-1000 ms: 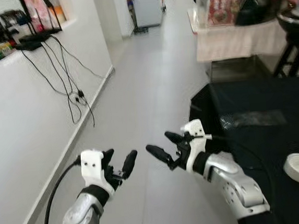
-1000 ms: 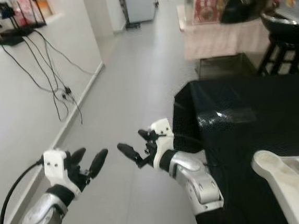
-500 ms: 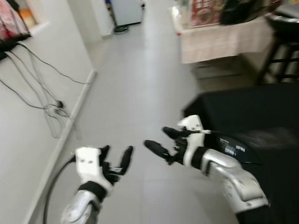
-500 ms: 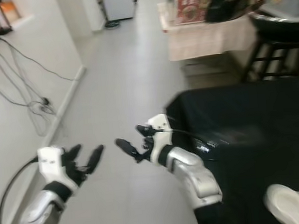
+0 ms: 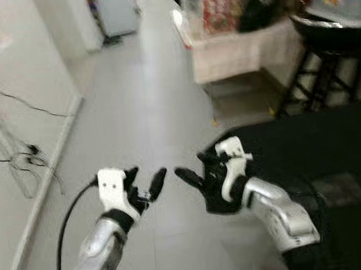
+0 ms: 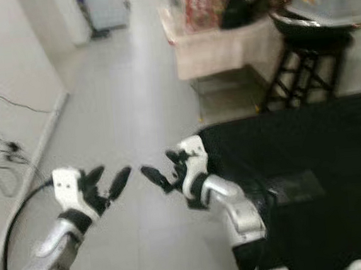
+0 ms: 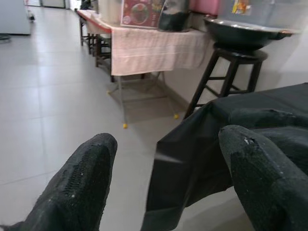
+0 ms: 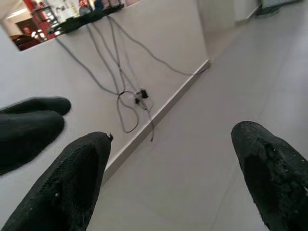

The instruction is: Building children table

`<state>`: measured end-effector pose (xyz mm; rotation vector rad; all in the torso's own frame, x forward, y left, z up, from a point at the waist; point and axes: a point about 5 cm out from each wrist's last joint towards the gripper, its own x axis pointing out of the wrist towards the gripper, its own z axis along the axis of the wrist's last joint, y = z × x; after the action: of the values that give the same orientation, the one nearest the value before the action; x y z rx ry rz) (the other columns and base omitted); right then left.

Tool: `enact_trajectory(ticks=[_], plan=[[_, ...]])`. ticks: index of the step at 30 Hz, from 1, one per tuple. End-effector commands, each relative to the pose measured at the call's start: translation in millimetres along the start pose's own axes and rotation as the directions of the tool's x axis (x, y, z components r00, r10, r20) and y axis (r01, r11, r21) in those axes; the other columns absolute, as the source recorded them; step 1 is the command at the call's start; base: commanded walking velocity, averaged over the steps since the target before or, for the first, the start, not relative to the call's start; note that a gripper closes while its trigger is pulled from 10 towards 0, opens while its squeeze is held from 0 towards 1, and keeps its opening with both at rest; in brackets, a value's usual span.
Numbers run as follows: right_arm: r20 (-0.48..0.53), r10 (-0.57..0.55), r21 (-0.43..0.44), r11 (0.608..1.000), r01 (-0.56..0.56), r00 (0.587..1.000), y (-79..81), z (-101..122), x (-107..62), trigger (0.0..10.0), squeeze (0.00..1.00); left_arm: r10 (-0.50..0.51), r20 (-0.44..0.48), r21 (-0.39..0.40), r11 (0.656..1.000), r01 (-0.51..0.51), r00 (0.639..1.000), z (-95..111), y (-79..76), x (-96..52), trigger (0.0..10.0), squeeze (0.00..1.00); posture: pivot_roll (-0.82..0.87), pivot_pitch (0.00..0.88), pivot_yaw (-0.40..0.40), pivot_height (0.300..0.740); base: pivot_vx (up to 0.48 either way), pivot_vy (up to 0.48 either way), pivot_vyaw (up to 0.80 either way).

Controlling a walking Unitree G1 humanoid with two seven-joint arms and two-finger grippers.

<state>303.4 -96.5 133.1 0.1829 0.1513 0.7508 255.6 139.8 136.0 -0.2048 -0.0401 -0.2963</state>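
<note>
Black cloth (image 5: 334,153) drapes at 3 o'clock — the left wrist view shows its hanging edge. Left end effector (image 5: 144,185) and right end effector (image 5: 193,172), both spread and empty, hover over open floor (image 5: 139,100); wall cables (image 8: 130,103) at 9 o'clock.

blur: head views soft | cut off: black cloth (image 5: 334,153) at right edge

Pale grey tile floor (image 5: 139,94), corridor running fwd. White wall (image 5: 11,80) on left w/ dark cables (image 5: 18,155) hanging to skirting. Table w/ pinkish cloth (image 5: 236,51) on right, clutter on top. Black stool (image 5: 317,75) beside it. Black sheet (image 5: 334,153) over low surface nearby. Even light; eye views blurred.
</note>
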Motion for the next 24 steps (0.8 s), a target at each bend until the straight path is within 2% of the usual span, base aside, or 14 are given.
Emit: enact_trajectory(ticks=[1,6,7,8,10,14,18,24], plan=[[0.018,0.021,0.013,1.000,-0.021,1.000,5.3,1,5.0,10.0,0.00,0.040,-0.013,0.003,0.999,-0.039,0.999,-4,7.5,-1.8,10.0,0.00,-0.09,0.000,0.045,0.740,0.000,0.000,-0.80],[0.071,0.020,-0.056,0.998,-0.016,0.997,5.6,20,8.5,10.0,0.00,0.032,0.003,0.013,0.999,-0.032,0.999,-2,3.1,6.1,10.0,0.00,-0.11,0.000,0.051,0.740,0.000,0.000,-0.80],[0.086,0.015,-0.104,0.995,-0.006,0.996,5.4,27,8.9,10.0,0.00,0.026,0.004,0.028,0.999,-0.026,1.000,-2,1.6,8.4,10.0,0.00,-0.11,0.000,0.052,0.740,0.000,0.000,-0.80],[0.086,0.015,-0.104,0.995,-0.006,0.996,5.4,27,8.9,10.0,0.00,0.026,0.004,0.028,0.999,-0.026,1.000,-2,1.6,8.4,10.0,0.00,-0.11,0.000,0.052,0.740,0.000,0.000,-0.80],[0.103,-0.002,-0.163,0.987,0.019,0.995,3.0,36,8.2,10.0,0.00,0.018,0.001,0.058,0.998,-0.018,1.000,-2,0.8,10.3,10.0,0.00,-0.12,0.000,0.053,0.740,0.000,0.000,-0.80],[0.078,-0.035,-0.209,0.976,0.051,0.996,-1.3,35,4.0,10.0,0.00,0.023,-0.008,0.075,0.997,-0.022,1.000,-4,3.1,9.6,10.0,0.00,-0.12,0.000,0.054,0.740,0.000,0.000,-0.80],[0.055,0.001,-0.261,0.965,0.014,0.998,10.4,32,0.8,10.0,0.00,0.022,-0.017,0.074,0.997,-0.021,1.000,-6,2.8,8.4,10.0,0.00,-0.13,0.000,0.058,0.740,0.000,0.000,-0.80],[0.048,0.019,-0.281,0.960,-0.005,0.999,14.7,37,1.2,10.0,0.00,0.007,-0.027,0.070,0.998,-0.005,1.000,-10,-2.0,8.3,10.0,0.00,-0.13,0.000,0.058,0.740,0.000,0.000,-0.80]])
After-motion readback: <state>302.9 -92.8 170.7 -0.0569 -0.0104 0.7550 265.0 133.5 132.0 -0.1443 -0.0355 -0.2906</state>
